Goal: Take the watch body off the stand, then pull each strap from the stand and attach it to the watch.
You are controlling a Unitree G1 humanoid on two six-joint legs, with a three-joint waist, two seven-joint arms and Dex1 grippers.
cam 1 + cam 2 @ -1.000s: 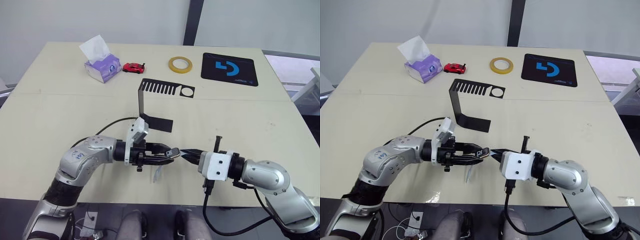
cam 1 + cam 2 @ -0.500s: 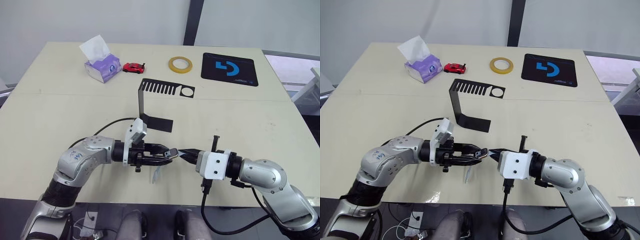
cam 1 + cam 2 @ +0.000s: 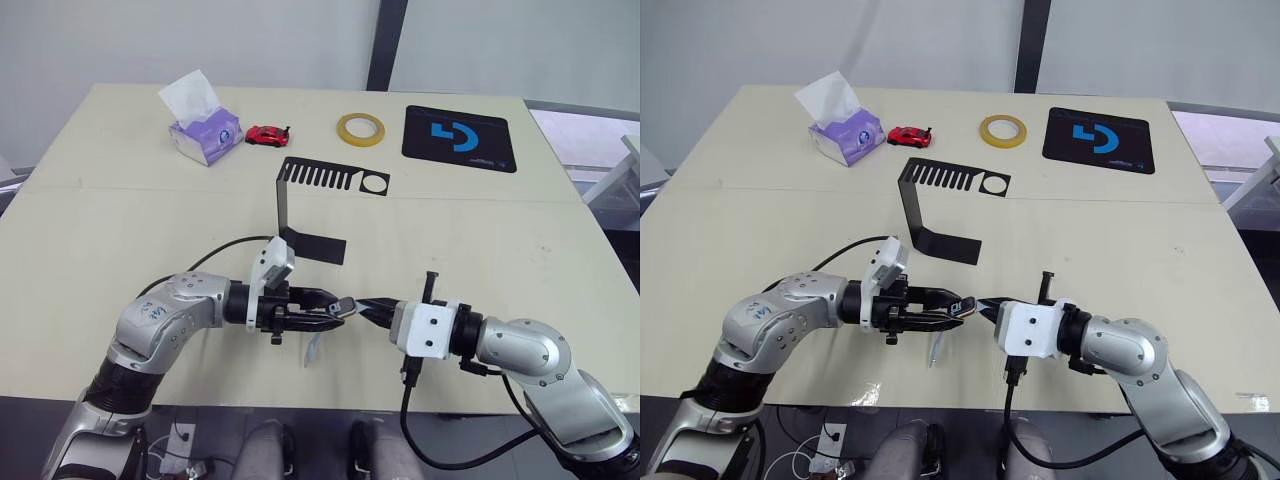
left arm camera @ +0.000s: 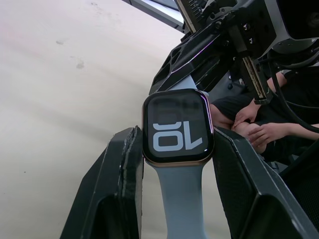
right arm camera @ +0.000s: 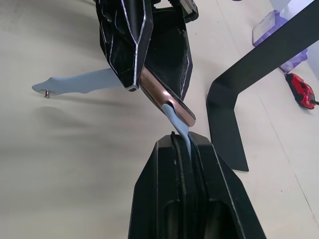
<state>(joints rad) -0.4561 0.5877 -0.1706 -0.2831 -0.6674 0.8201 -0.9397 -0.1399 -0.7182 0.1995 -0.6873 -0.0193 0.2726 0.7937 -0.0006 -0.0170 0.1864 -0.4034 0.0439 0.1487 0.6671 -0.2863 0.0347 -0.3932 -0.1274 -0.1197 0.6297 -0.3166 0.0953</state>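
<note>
Watch body [image 4: 178,125] sits clamped edgewise between the left gripper's [image 3: 335,309] fingers [image 4: 119,169], low over the near part of the desk [image 3: 120,220], screen toward the wrist camera. One pale blue strap [image 4: 180,199] is already attached and hangs from the case. The right gripper [image 5: 180,144] has its fingers pinched together on the second strap [image 5: 175,119], whose free end is at the case's open edge, apparently seated or nearly so.

Risks, as I judge them: the strap is soft and bends, so a push slightly off line with the slot could buckle it rather than slide it in. The case is smooth, rounded metal and glass held only by its sides, so sideways force could twist it or pop it out of the fingers. Letting go before the strap seats could leave it half in.

The stand [image 3: 300,205], thin black bent sheet with comb slots and a round hole, stands bare farther back.
</note>
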